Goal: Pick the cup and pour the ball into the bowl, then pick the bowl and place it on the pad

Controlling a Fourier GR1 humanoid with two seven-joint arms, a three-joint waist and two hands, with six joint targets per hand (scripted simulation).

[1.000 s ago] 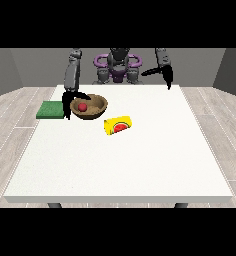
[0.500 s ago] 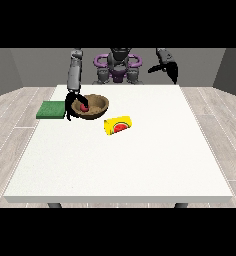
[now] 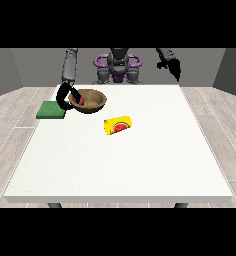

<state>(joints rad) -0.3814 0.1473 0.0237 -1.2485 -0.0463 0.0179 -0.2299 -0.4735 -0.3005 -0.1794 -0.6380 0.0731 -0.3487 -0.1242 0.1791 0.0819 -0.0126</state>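
A brown wooden bowl (image 3: pixel 91 100) hangs a little above the table, tilted, with a red ball (image 3: pixel 81 101) inside it. The hand at the view's left (image 3: pixel 66 95) is curled over the bowl's left rim and holds it. A yellow cup (image 3: pixel 118 125) with a red watermelon picture lies on its side near the table's middle. The green pad (image 3: pixel 51 110) lies flat at the table's left edge, just left of the bowl. The hand at the view's right (image 3: pixel 173 66) is raised high above the table's far right corner, away from everything; how its fingers lie is unclear.
The white table (image 3: pixel 120 165) stretches wide towards the camera in front of the cup. The robot's torso (image 3: pixel 118 67) stands behind the far edge.
The bowl has risen slightly off the table in the left-side hand and tilted. The right-side hand has lifted higher and drawn back.
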